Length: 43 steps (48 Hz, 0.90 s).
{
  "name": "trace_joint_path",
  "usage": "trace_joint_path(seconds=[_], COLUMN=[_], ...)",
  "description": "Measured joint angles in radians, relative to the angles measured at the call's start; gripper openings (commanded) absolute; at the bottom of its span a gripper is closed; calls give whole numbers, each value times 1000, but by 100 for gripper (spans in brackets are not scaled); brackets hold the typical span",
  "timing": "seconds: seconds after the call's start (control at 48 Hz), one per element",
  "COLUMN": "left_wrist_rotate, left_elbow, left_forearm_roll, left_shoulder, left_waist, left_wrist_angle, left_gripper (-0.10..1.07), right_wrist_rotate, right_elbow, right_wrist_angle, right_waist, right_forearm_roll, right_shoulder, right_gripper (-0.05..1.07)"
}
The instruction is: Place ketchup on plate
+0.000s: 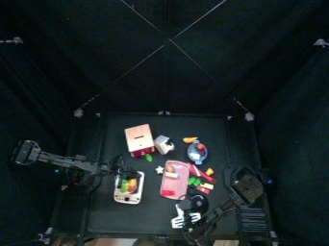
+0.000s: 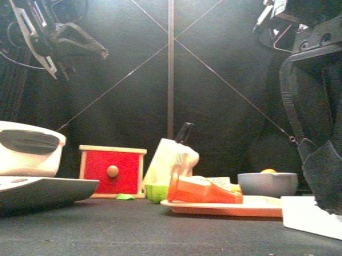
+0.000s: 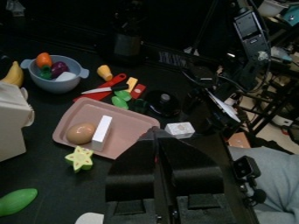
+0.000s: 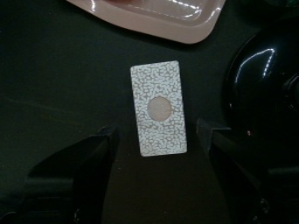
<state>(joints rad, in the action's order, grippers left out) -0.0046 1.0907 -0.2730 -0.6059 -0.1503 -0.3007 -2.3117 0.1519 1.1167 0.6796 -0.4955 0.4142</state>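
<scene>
- I have the right gripper pointing down at a tilt toward the table near its front edge, on the right-hand half; the jaws stand spread wide with nothing between them.
- The ketchup packet, a thick white speckled block with a pinkish round spot at its middle, lies flat on the table directly beneath that gripper, just ahead of the jaw tips and centred in the gap.
- Key relation: in the right wrist view the packet's long axis runs away from the camera, along the jaws rather than across them. So the jaws bracket its narrow width, one on each long edge. I judge that a straight descent and a close would pinch it across the short side.
- The pink plate sits just beyond the packet's far short end, apart from it. From above, the plate lies toward the table's middle from the gripper, so the carry looks short.
- The left gripper hangs over the left half of the table, well apart from the packet; its jaws are narrowly parted and hold nothing. The right arm is clearly the nearer.
- Risk, as I read it: the block is thick and stands up from the table, so the tips must get below its top or they will close above it.
</scene>
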Motion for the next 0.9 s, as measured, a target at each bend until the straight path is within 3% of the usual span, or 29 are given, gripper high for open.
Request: trace_joint_path(seconds=[0.271, 0.542, 0.896], left_wrist_rotate=[0, 0, 0], left_elbow=[0, 9, 18], left_forearm_roll=[0, 0, -26], left_shoulder=[0, 0, 0], left_waist=[0, 0, 0], left_wrist_angle=[0, 0, 0], left_gripper=[35, 35, 35], right_wrist_rotate=[15, 18, 18], right_elbow=[6, 84, 143], right_wrist_angle=[12, 31, 5], right_waist=[3, 5, 6], right_forearm_roll=[-48, -72, -71], right_shoulder=[-48, -132, -152], right_gripper=[99, 99, 99])
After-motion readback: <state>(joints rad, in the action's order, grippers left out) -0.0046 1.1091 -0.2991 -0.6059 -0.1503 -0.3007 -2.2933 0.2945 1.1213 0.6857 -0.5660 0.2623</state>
